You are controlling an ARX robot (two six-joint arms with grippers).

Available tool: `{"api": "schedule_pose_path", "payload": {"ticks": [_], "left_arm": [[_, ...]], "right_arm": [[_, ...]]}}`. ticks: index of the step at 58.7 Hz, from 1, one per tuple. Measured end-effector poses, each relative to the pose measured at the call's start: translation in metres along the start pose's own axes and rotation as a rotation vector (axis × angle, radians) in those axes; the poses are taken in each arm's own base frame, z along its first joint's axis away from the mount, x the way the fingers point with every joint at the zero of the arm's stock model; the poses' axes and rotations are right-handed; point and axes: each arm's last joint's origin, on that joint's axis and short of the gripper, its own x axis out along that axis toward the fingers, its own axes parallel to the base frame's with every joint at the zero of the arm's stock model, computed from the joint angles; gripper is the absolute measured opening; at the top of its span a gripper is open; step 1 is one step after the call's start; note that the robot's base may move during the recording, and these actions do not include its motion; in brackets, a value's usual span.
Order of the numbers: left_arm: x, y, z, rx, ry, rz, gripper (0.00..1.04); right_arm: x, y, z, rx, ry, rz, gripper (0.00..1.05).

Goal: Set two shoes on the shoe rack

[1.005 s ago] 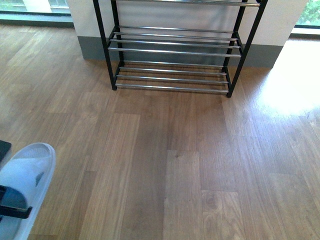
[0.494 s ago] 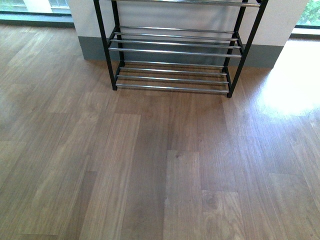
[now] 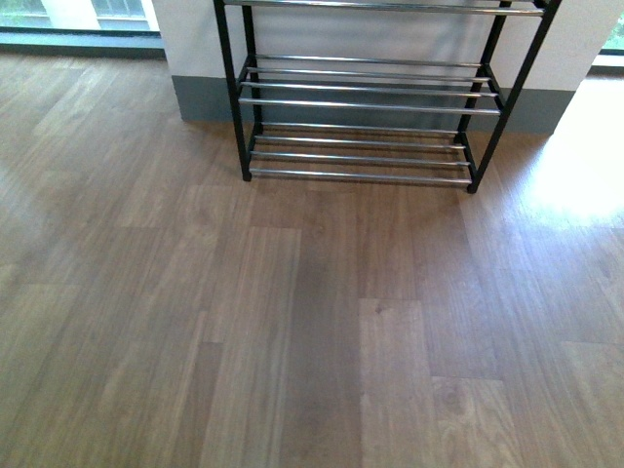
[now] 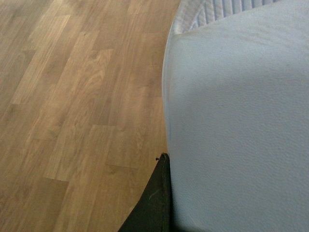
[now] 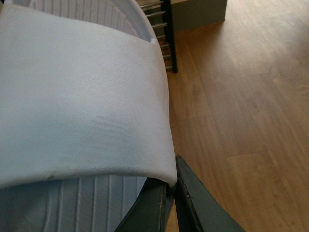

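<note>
The shoes here are white slide sandals, one in each gripper. In the left wrist view, a white slide sandal fills the right half of the frame, and my left gripper is shut on the edge of its strap; only one dark finger shows. My right gripper is shut on the strap edge of the other white slide sandal, whose ribbed footbed shows beneath. The shoe rack, black frame with chrome bars, stands against the far wall, with nothing on its visible tiers. A corner of the shoe rack shows past the right sandal. Neither arm nor sandal shows in the front view.
Wood plank floor stretches from me to the rack. A white wall with a grey skirting runs behind the rack. Sunlight glares on the floor at the right.
The sandal and left gripper that showed at the front view's lower left two seconds ago have left it. The rack now sits further right in that view.
</note>
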Motion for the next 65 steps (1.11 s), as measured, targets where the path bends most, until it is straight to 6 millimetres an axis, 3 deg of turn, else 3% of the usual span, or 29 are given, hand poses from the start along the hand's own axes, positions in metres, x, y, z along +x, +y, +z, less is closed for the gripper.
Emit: {"api": "schedule_pose_path", "payload": {"ticks": [65], "left_arm": [[0.0001, 0.0, -0.0006, -0.001, 0.003, 0.001, 0.02]], "right_arm": [[0.0, 0.0002, -0.0001, 0.0, 0.001, 0.005, 0.02]]}}
